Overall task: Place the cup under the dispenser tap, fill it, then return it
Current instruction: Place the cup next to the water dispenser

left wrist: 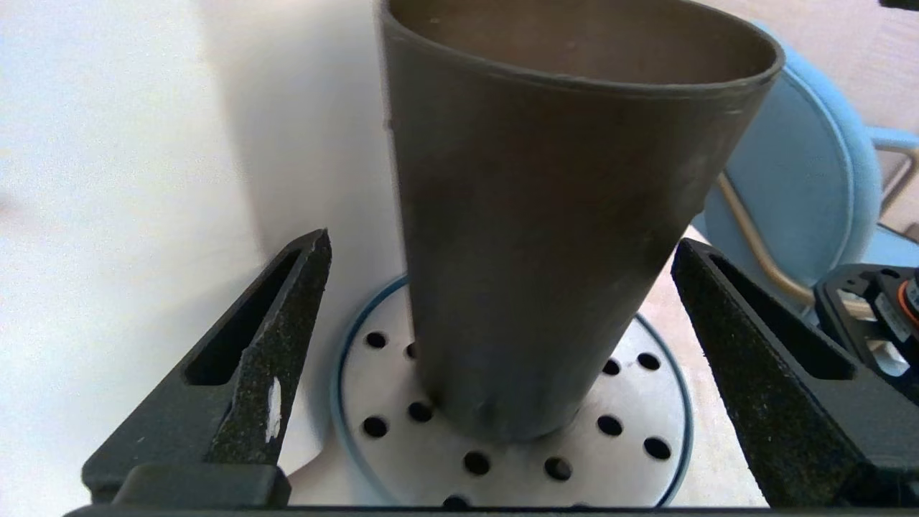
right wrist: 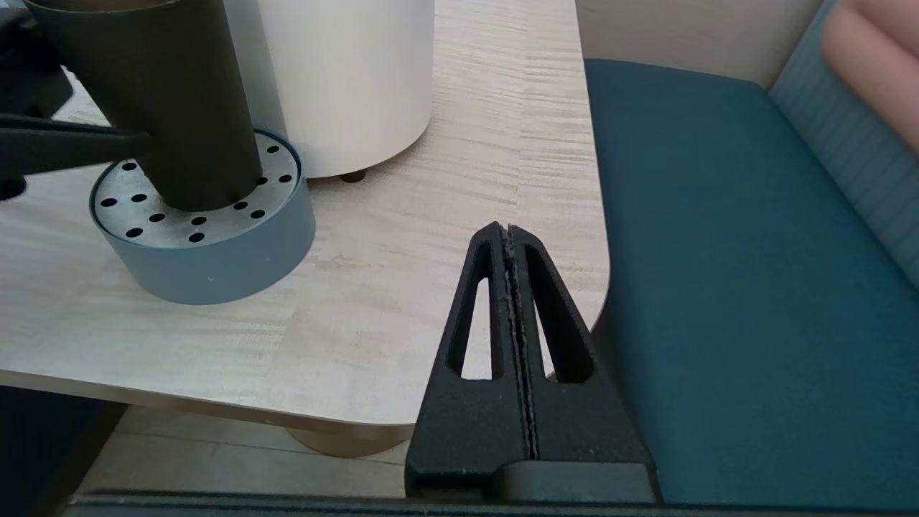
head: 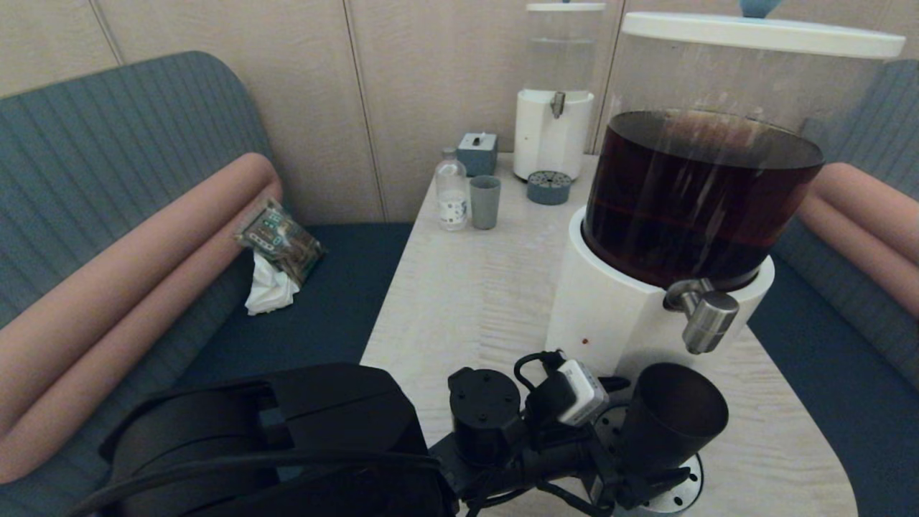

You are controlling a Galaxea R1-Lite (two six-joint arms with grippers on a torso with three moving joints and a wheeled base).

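The matte black cup (head: 671, 416) (left wrist: 546, 215) (right wrist: 165, 93) stands upright on a round perforated drip tray (head: 682, 492) (left wrist: 632, 459) (right wrist: 208, 266). Directly above its rim is the steel dispenser tap (head: 707, 316) of the large dispenser (head: 696, 187) with dark brown liquid. No liquid runs from the tap. My left gripper (head: 632, 467) (left wrist: 500, 241) is open, one finger on each side of the cup's lower half. My right gripper (right wrist: 508, 228) is shut on nothing, parked low off the table's near right corner, out of the head view.
At the table's far end stand a grey-green tumbler (head: 484, 202), a small bottle (head: 451, 195), a grey box (head: 477, 153) and the slim clear-liquid dispenser (head: 556, 93) with its own small tray (head: 549, 188). A packet and tissue (head: 280, 240) lie on the left bench.
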